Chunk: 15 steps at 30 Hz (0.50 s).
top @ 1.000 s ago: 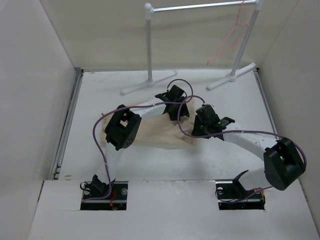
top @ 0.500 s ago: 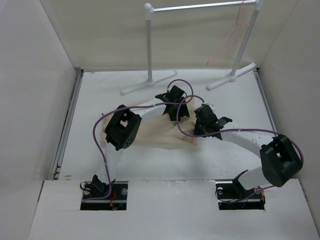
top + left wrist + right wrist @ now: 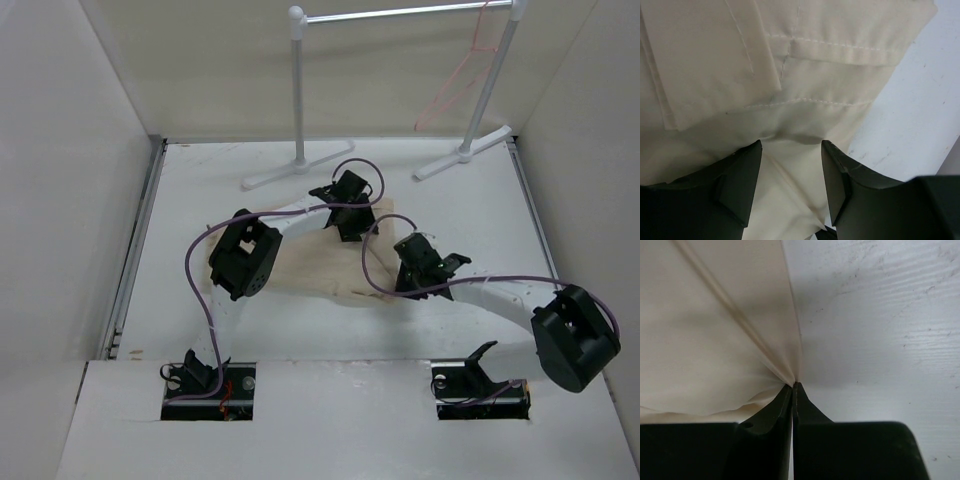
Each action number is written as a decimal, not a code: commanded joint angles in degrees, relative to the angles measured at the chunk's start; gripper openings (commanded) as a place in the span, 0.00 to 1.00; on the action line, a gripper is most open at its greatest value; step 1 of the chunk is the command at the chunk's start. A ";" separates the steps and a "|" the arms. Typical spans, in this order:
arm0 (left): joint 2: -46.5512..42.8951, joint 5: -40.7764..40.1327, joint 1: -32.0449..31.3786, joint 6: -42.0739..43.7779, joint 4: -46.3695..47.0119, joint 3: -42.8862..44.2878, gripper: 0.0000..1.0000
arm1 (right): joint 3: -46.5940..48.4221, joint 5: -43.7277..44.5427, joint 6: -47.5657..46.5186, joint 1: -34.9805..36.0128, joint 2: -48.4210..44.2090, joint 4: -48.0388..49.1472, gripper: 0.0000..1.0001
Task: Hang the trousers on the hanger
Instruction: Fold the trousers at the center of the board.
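Note:
The beige trousers [image 3: 315, 265] lie crumpled on the white table between my two arms. My left gripper [image 3: 350, 215] sits over their far edge. In the left wrist view it [image 3: 791, 147] is open, its jaws straddling a raised fold of the trousers [image 3: 830, 30] with a stitched pocket flap just beyond. My right gripper [image 3: 420, 262] is at the trousers' right edge. In the right wrist view it [image 3: 794, 385] is shut, pinching the edge of the trousers [image 3: 705, 330], and creases fan out from the tips. The pink wire hanger [image 3: 455, 85] hangs from the rack's bar at the back right.
A white pipe garment rack [image 3: 300, 90] stands at the back, its feet [image 3: 285, 170] on the table just beyond the left gripper. White walls close in the table [image 3: 200, 190] on the left, right and back. Purple cables loop over both arms.
My right gripper has moved toward the near right and down, and closed on the trousers' right edge. The left gripper has stayed about where it was.

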 commanded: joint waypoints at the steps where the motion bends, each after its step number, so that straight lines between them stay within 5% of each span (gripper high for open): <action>1: -0.60 -2.21 0.50 -0.01 -0.09 0.40 0.49 | -1.45 -1.09 3.63 1.16 0.04 -3.33 0.08; 10: -6.04 -1.06 -0.11 -0.10 0.17 -2.75 0.50 | 1.08 0.67 2.76 1.61 -10.66 -10.00 0.50; 13: -9.99 -0.36 -0.11 0.25 0.17 -5.48 0.51 | 5.12 -0.64 0.04 1.61 -14.63 -10.63 0.52; 15: -12.45 0.34 0.15 0.52 0.17 -7.32 0.52 | 7.67 -3.09 -1.02 1.34 -14.29 -8.01 0.44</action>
